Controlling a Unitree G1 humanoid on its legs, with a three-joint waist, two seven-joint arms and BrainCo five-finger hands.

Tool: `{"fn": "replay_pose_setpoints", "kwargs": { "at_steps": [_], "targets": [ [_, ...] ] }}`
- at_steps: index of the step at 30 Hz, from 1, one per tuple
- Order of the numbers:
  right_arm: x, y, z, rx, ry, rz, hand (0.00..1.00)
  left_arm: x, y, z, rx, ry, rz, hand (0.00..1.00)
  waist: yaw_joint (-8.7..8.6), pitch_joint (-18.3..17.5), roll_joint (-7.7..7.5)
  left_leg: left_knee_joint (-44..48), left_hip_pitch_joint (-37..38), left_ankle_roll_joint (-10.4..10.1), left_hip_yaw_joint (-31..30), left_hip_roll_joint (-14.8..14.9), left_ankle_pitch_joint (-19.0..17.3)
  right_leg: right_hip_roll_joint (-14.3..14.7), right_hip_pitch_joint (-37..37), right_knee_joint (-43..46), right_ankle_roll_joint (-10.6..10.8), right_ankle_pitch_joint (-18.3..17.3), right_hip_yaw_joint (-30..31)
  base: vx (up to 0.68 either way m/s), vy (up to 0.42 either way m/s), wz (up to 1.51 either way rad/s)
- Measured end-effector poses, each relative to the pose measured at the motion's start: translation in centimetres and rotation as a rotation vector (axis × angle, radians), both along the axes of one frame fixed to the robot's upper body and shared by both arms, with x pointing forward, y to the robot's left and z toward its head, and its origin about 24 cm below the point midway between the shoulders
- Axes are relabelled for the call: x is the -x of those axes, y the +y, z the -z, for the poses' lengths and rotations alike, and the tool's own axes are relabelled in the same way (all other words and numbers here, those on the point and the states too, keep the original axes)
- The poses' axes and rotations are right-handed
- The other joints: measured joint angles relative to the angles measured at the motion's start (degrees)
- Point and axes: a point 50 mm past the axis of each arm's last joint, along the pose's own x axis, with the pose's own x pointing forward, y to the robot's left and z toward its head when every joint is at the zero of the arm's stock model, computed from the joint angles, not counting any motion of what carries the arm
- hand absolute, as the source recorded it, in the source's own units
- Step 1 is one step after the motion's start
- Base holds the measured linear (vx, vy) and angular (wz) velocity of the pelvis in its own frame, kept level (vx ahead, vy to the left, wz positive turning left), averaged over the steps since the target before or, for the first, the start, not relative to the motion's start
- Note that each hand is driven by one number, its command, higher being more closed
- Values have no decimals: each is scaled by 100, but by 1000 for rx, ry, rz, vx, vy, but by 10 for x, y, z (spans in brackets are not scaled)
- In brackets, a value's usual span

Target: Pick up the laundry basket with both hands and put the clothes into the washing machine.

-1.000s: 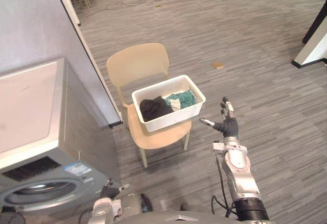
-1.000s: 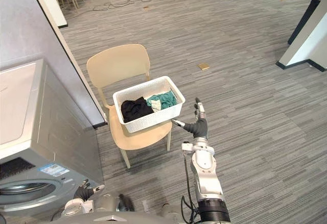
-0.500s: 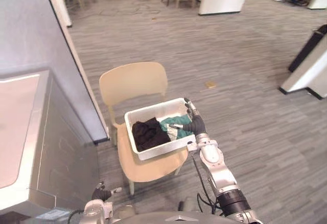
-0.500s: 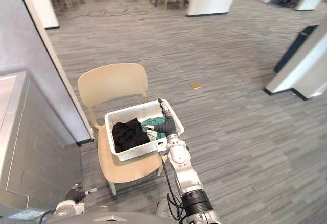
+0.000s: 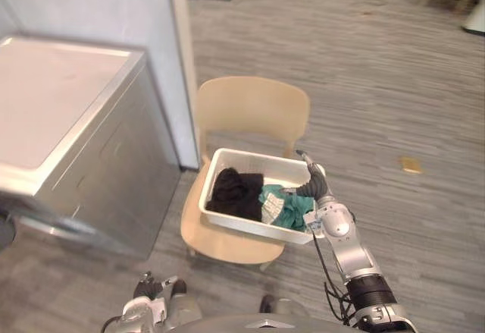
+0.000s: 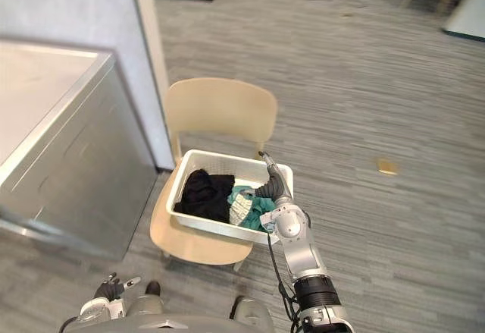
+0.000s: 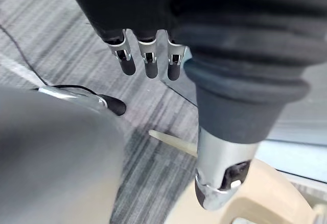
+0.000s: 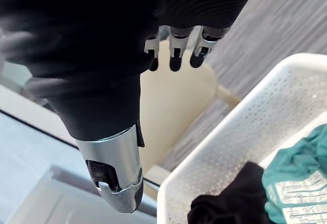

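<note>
White laundry basket (image 5: 250, 227) of clothes (image 5: 233, 193) sits on a beige chair (image 5: 251, 110); right hand (image 5: 312, 190) over its right end, fingers (image 8: 175, 59) straight, empty. Left hand (image 7: 153, 9) low, fingers loose, empty.

White laundry basket (image 5: 244, 224) with clothes (image 5: 236, 194) sits upright on chair (image 5: 254, 109).

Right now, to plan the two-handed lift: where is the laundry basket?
The laundry basket sits on the seat of the beige chair, mid-picture in both eye views, right of the washing machine, the right robot hand at its right end.
</note>
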Motion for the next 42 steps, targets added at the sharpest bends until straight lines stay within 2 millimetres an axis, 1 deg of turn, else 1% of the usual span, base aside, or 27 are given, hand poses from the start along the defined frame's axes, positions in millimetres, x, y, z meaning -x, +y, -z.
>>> {"fn": "replay_pose_setpoints", "kwargs": {
  "at_steps": [1, 2, 3, 4, 5, 6, 7, 8, 9, 10, 11, 13, 14, 16, 17, 19, 21, 24, 25, 27, 28, 30, 31, 32, 35, 40, 42],
  "targets": [
    [-1, -3, -2, 15, -7, 1, 0, -2, 0, -1, -1, -6, 6, 0, -15, 54, 11, -87, 4, -32, 284, 62, 161, -38, 17, -7, 7, 4, -129, 27, 3, 81],
    [-6, -8, -11, 66, -35, 4, 0, -6, -3, -2, 3, -17, 24, 0, 0, 209, 41, -144, -62, -234, 248, 43, 434, -88, -80, 124, 23, -2, -221, 10, 34, 51],
    [-11, -9, -18, 85, -59, 3, 0, -10, -3, -3, -1, -27, 28, 0, 17, 284, 61, -105, -156, -294, 247, -6, 472, -159, -186, 254, 33, -9, -217, -47, 89, 27],
    [-22, -7, -33, 121, -116, -1, 0, -22, -2, -8, -12, -63, 46, 0, 6, 491, -17, 41, -443, -290, 234, -102, 471, -285, -478, 454, 48, -18, -207, -146, 117, 25],
    [-30, -5, -48, 141, -171, 2, 0, -37, -4, -13, -16, -95, 70, 0, -32, 739, -37, 196, -726, -271, 107, -193, 467, -385, -664, 546, 100, 5, -234, -181, 144, 34],
    [-34, -4, -55, 154, -195, 3, 0, -46, -5, -17, -20, -119, 88, 0, -20, 931, -33, 272, -860, -231, 81, -231, 449, -425, -738, 574, 138, 28, -236, -165, 116, 33],
    [-36, -2, -58, 152, -205, 0, 0, -52, -5, -19, -23, -134, 96, 0, 0, 1056, -35, 311, -905, -213, 69, -250, 440, -451, -759, 576, 163, 46, -238, -125, 101, 17],
    [-40, 4, -63, 155, -220, -18, 0, -61, -5, -24, -26, -162, 101, 0, 83, 1241, -34, 373, -984, -180, 74, -293, 425, -503, -839, 582, 198, 72, -203, -174, 127, 4],
    [-44, 10, -68, 175, -235, -36, 0, -67, -5, -27, -32, -182, 104, 0, 129, 1325, -18, 401, -1125, -166, 82, -322, 431, -539, -973, 576, 211, 105, -196, -146, 102, -2],
    [-47, 12, -71, 187, -245, -40, 0, -70, -5, -29, -33, -189, 106, 0, 149, 1379, 2, 423, -1196, -135, 82, -326, 453, -542, -1034, 570, 209, 136, -198, -128, 75, -2],
    [-53, 15, -79, 186, -263, -29, 0, -76, -5, -32, -37, -206, 109, 0, 165, 1510, 39, 451, -1316, -96, 75, -333, 485, -554, -1138, 557, 219, 203, -196, -77, 38, -2],
    [-64, 18, -87, 173, -266, -3, 0, -86, -2, -38, -50, -230, 118, 0, 171, 1691, 44, 451, -1449, -62, 64, -332, 544, -554, -1286, 541, 203, 300, -170, -95, 32, -6],
    [-71, 18, -91, 166, -263, 23, 0, -95, -2, -42, -59, -247, 132, 0, 173, 1773, 52, 440, -1592, -39, 64, -329, 589, -534, -1407, 490, 211, 372, -165, -77, 9, -9],
    [-75, 20, -91, 156, -249, 35, 0, -101, -5, -45, -64, -262, 150, 0, 182, 1798, 49, 415, -1731, -29, 61, -318, 634, -492, -1531, 399, 197, 457, -153, -41, 6, -8],
    [-77, 20, -92, 155, -249, 50, 0, -110, -10, -50, -66, -282, 176, 0, 207, 1876, 50, 333, -1757, -25, 65, -324, 691, -481, -1578, 333, 203, 528, -151, -18, -2, -3],
    [-79, 19, -94, 154, -254, 62, 0, -121, -18, -58, -69, -323, 194, 0, 207, 1884, 49, 199, -1899, -20, 47, -343, 795, -484, -1722, 283, 194, 584, -181, -5, -6, 5],
    [-83, 15, -99, 143, -264, 91, 0, -138, -32, -71, -52, -395, 216, 0, 208, 2007, 65, -77, -1915, -20, -15, -403, 979, -496, -1793, 262, 186, 628, -239, -2, -21, 14],
    [-86, 11, -103, 126, -262, 113, 0, -147, -40, -78, -33, -440, 205, 0, 234, 2015, 71, -346, -1937, -10, -32, -434, 1155, -535, -1916, 276, 180, 632, -283, -6, -38, 8],
    [-92, 10, -104, 128, -247, 117, 0, -149, -42, -81, -34, -451, 207, 0, 195, 2026, 85, -495, -1919, -5, -52, -446, 1261, -551, -1924, 263, 171, 640, -367, 8, -46, 13],
    [-103, -2, -108, 175, -207, 147, 0, -155, -49, -88, -31, -489, 234, 0, 201, 2052, 122, -723, -1885, -35, -58, -463, 1378, -552, -1969, 223, 164, 645, -404, -6, -48, 8],
    [-112, -16, -121, 220, -191, 186, 0, -161, -56, -96, -21, -531, 246, 0, 254, 2081, 173, -887, -1886, -30, -40, -461, 1482, -528, -2028, 166, 165, 710, -410, -9, -49, -4],
    [-120, -27, -135, 244, -184, 212, 0, -166, -63, -102, -7, -559, 260, 0, 308, 2111, 222, -963, -1887, 11, 3, -430, 1558, -477, -2035, 72, 150, 803, -404, 17, -55, -14],
    [-124, -29, -144, 246, -185, 221, 0, -168, -66, -104, 6, -574, 257, 0, 321, 2114, 222, -966, -1890, 17, 60, -420, 1581, -468, -2048, 33, 149, 833, -383, 38, -62, -16],
    [-127, -30, -151, 227, -189, 219, 0, -170, -70, -108, 19, -590, 252, 0, 315, 2114, 222, -963, -1884, 17, 95, -418, 1581, -467, -2047, 20, 147, 841, -371, 33, -53, -11],
    [-132, -26, -160, 194, -188, 188, 0, -176, -74, -113, 39, -620, 245, 0, 314, 2114, 222, -963, -1885, 15, 117, -395, 1579, -438, -2043, -29, 140, 865, -369, 31, -65, -5],
    [-140, -14, -151, 132, -101, 104, 0, -178, -82, -121, 54, -658, 271, 0, 341, 2113, 224, -1030, -1890, -11, 138, -336, 1580, -367, -2035, -122, 124, 904, -397, 15, -71, -3],
    [-144, -9, -151, 116, -67, 71, 0, -181, -87, -128, 60, -700, 286, 0, 348, 2112, 226, -1066, -1945, -36, 139, -327, 1574, -346, -2065, -196, 122, 939, -447, 14, -72, 0]
  ]
}}
